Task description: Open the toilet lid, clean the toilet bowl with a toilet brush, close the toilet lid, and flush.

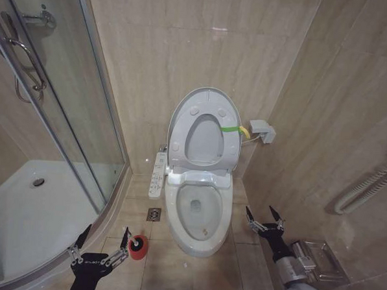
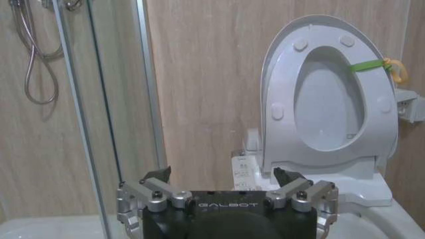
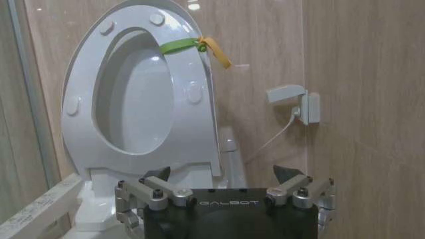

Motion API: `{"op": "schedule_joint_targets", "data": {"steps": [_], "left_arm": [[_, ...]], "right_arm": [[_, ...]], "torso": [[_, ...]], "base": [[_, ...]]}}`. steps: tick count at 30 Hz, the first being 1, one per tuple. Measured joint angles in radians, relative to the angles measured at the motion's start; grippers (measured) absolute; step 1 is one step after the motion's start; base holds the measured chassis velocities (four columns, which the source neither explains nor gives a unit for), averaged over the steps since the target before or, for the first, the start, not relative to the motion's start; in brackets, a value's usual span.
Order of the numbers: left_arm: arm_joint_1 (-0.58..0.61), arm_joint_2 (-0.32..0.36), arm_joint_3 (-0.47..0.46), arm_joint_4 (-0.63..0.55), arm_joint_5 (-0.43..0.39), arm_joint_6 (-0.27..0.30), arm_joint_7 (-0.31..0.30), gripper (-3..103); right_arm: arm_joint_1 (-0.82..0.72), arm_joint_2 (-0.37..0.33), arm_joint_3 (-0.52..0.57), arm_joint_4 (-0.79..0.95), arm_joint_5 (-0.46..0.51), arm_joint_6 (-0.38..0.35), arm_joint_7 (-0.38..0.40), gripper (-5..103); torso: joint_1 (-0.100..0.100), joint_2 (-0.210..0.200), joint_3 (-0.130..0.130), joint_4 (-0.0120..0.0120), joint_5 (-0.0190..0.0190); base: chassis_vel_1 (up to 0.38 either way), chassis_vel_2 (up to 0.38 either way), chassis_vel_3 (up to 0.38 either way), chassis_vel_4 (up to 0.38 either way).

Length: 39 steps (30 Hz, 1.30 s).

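The toilet lid (image 1: 206,92) stands raised against the back wall, with the seat ring (image 1: 181,128) up in front of it and a green-yellow strap (image 1: 232,129) at its edge. The toilet bowl (image 1: 196,213) lies open below, its button panel (image 1: 157,174) on the side. A red round holder (image 1: 137,246) with the white toilet brush handle sticking up from it sits on the floor beside the bowl. My left gripper (image 1: 106,234) (image 2: 222,174) is open just beside the holder. My right gripper (image 1: 261,212) (image 3: 222,172) is open on the bowl's other side. Both wrist views face the raised lid (image 2: 332,99) (image 3: 133,99).
A glass shower enclosure (image 1: 59,112) with a white tray (image 1: 28,208) borders the left. A floor drain (image 1: 153,214) lies by the bowl. A wall outlet box (image 1: 262,130) and its cord are beside the lid. A grey hose (image 1: 366,190) and a metal holder (image 1: 324,259) are on the right wall.
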Motion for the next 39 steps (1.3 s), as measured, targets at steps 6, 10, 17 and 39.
{"op": "schedule_joint_targets", "data": {"steps": [6,10,17,39], "left_arm": [[0.000,0.000,0.000,0.000,0.000,0.000,0.000,100],[0.000,0.000,0.000,0.000,0.000,0.000,0.000,100],[0.000,0.000,0.000,0.000,0.000,0.000,0.000,100],[0.000,0.000,0.000,0.000,0.000,0.000,0.000,100]], "right_arm": [[0.000,0.000,0.000,0.000,0.000,0.000,0.000,100],[0.000,0.000,0.000,0.000,0.000,0.000,0.000,100],[0.000,0.000,0.000,0.000,0.000,0.000,0.000,100],[0.000,0.000,0.000,0.000,0.000,0.000,0.000,100]], "torso": [[0.000,0.000,0.000,0.0000,0.0000],[0.000,0.000,0.000,0.0000,0.0000],[0.000,0.000,0.000,0.0000,0.0000],[0.000,0.000,0.000,0.0000,0.0000]], "base": [[0.000,0.000,0.000,0.000],[0.000,0.000,0.000,0.000],[0.000,0.000,0.000,0.000],[0.000,0.000,0.000,0.000]]}}
